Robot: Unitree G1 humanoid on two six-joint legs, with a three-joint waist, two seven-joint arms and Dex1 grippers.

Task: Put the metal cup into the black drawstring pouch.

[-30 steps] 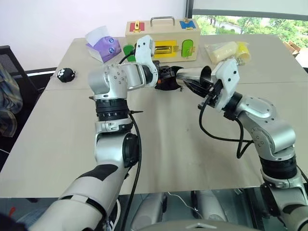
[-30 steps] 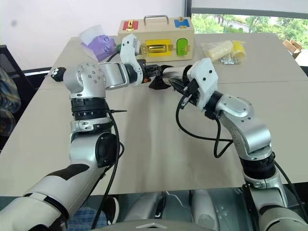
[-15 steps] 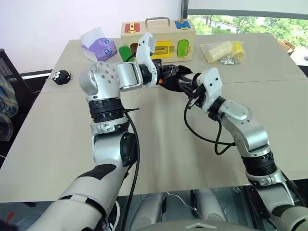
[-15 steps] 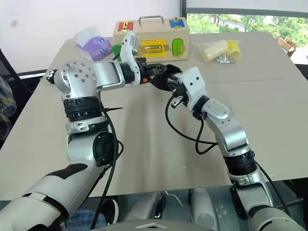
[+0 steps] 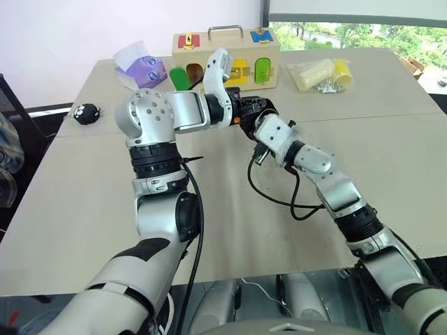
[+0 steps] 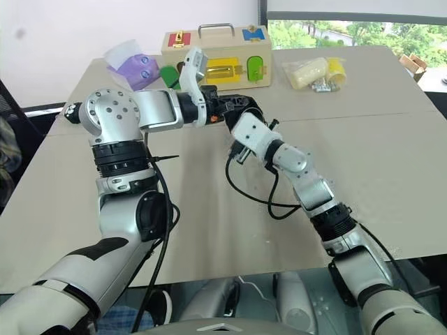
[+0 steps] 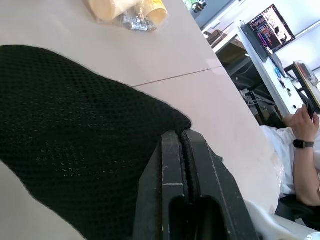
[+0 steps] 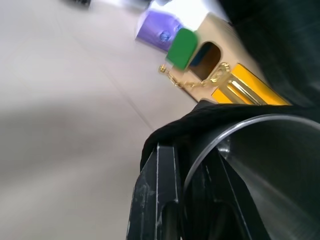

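Silver-grey arms with black joint bands, white wrist housings, looping black cables.

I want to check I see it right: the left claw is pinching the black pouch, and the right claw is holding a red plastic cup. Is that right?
Almost. The left claw does pinch the black pouch, but the right claw holds a shiny metal cup, not a red plastic one. The right wrist view shows its silver rim.

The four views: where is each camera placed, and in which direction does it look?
Left and right eye views: on the head, looking forward and down at the table; both arms show.
Left wrist view: along the left gripper, shut on the black drawstring pouch.
Right wrist view: along the right gripper, holding the metal cup.
Both wrist views share the pouch.
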